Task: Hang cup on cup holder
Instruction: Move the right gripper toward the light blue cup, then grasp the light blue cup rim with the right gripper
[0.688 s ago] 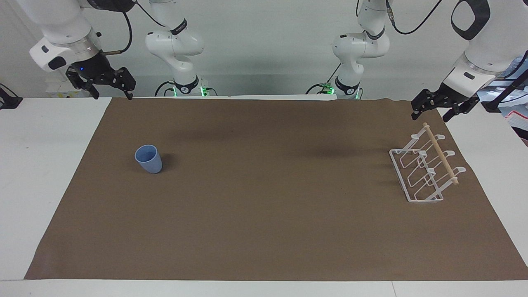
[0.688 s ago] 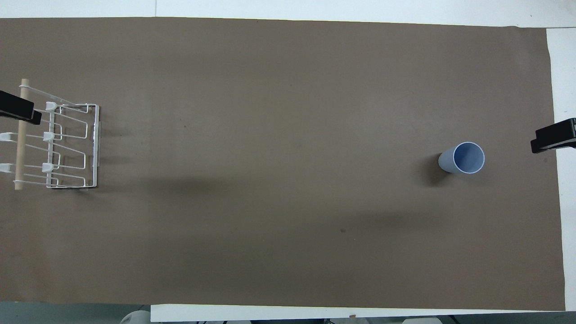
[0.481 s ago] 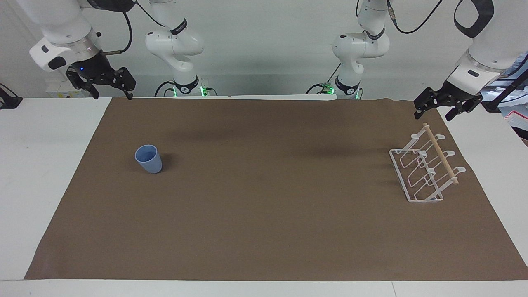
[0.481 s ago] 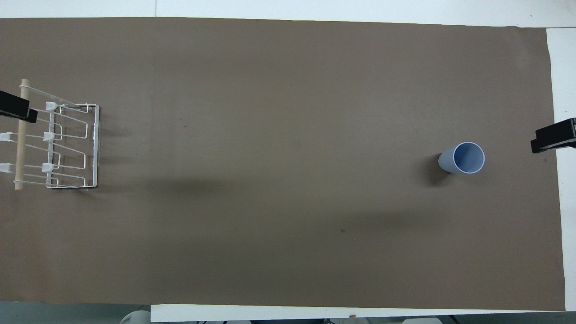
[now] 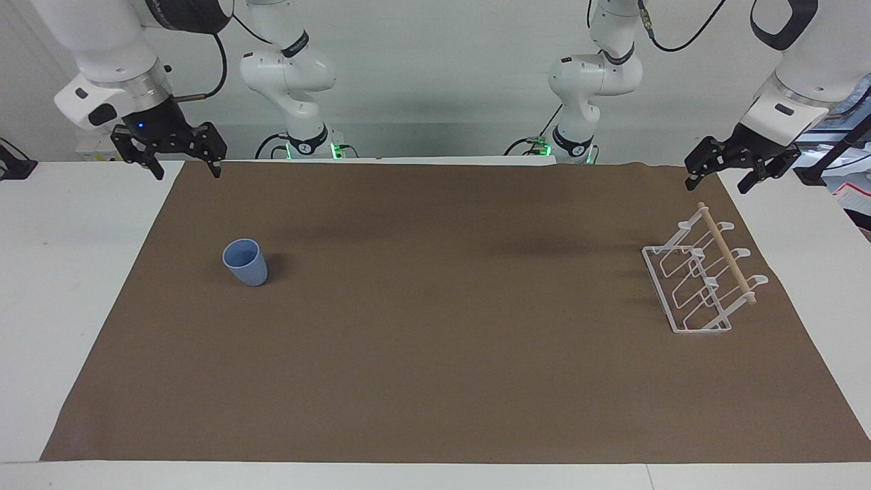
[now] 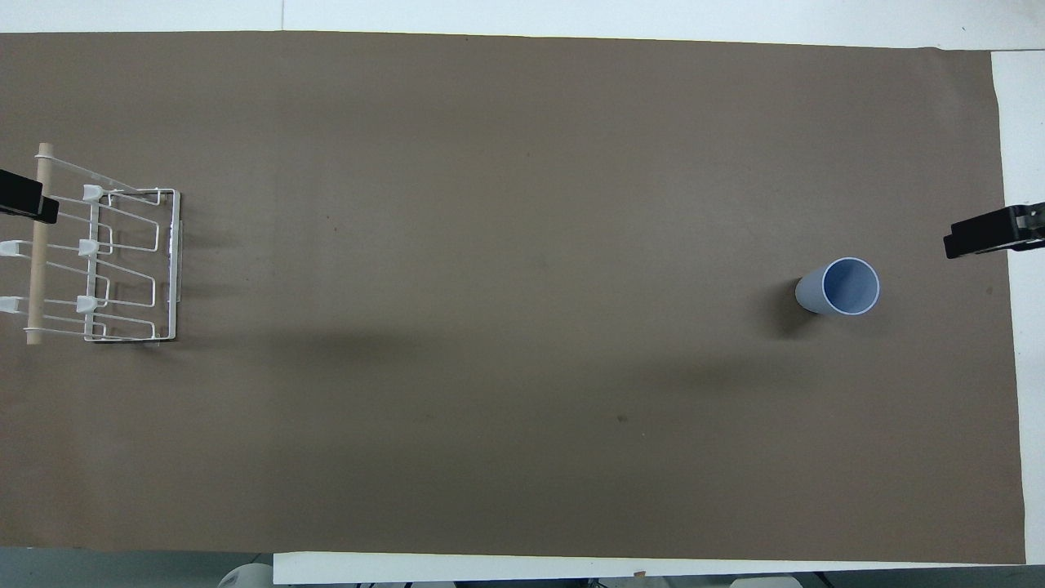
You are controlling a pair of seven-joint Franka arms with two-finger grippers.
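The light-blue cup [image 5: 245,263] stands upright, rim up, on the brown mat toward the right arm's end; it also shows in the overhead view [image 6: 846,287]. The white wire cup holder [image 5: 701,282] with its wooden dowel [image 5: 727,253] stands toward the left arm's end, also seen from overhead [image 6: 122,265]. My right gripper [image 5: 188,173] is open and empty, raised over the mat's edge at the right arm's end, apart from the cup. My left gripper [image 5: 714,185] is open and empty, raised over the mat's edge by the cup holder's dowel end, not touching it.
The brown mat [image 5: 435,354] covers most of the white table [image 5: 68,286]. In the overhead view only one dark finger of each gripper shows at the side edges: the right one's [image 6: 992,237] and the left one's [image 6: 24,204].
The right gripper has turned and shifted a little toward the mat. The left gripper has risen slightly. Cup and holder have not moved.
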